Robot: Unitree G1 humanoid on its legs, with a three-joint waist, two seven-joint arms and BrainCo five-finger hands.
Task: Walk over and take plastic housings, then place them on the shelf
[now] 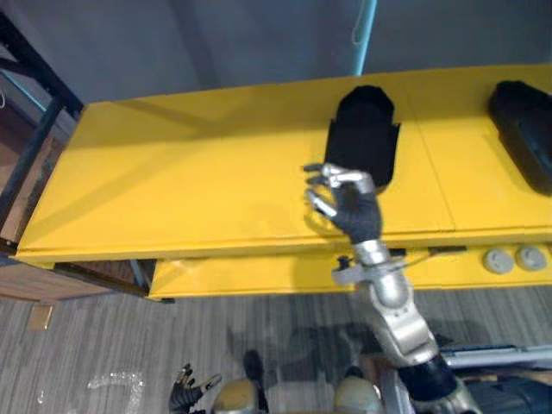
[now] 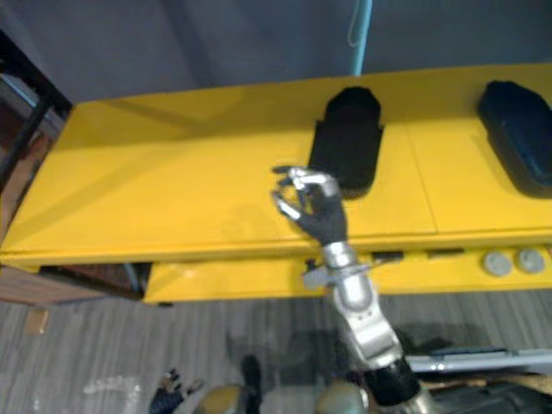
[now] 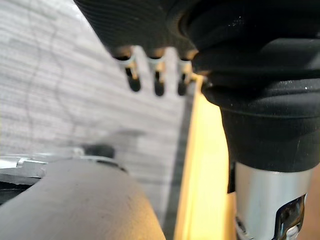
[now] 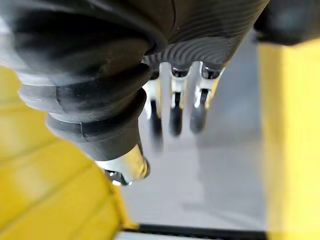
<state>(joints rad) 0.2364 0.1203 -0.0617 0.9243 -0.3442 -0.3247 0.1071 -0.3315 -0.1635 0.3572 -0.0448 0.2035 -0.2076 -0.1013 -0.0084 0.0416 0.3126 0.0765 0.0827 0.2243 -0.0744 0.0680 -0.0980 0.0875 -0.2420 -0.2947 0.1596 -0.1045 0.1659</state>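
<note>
The plastic housing may be pushed along the table if the empty, loosely open right hand is misaligned.

Right robot hand: dark ribbed cover, silver fingers with dark tips. Forearm: silver-grey, segmented, black cuff. Left robot hand: same finish.

two grey discs sit side by side above striped floor.
</note>
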